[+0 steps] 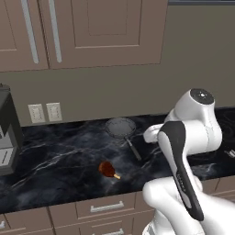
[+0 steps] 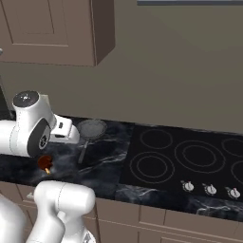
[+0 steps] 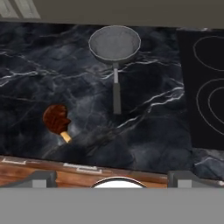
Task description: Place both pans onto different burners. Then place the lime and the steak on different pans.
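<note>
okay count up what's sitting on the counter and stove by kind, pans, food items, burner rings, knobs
Pans: 1, the grey pan
Food items: 1, the steak
Burner rings in sight: 5, e.g. the large burner
Knobs: 3, e.g. the knob
Total: 10

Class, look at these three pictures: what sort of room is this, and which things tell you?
A kitchen, rendered: a black glass cooktop with ringed burners, a frying pan on the marble counter, and cabinets overhead.

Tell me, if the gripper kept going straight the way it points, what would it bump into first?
Probably the bare dark marble counter, in the gap between the steak and the silvery pan. The open gripper hangs above; depth is hard to judge.
</note>
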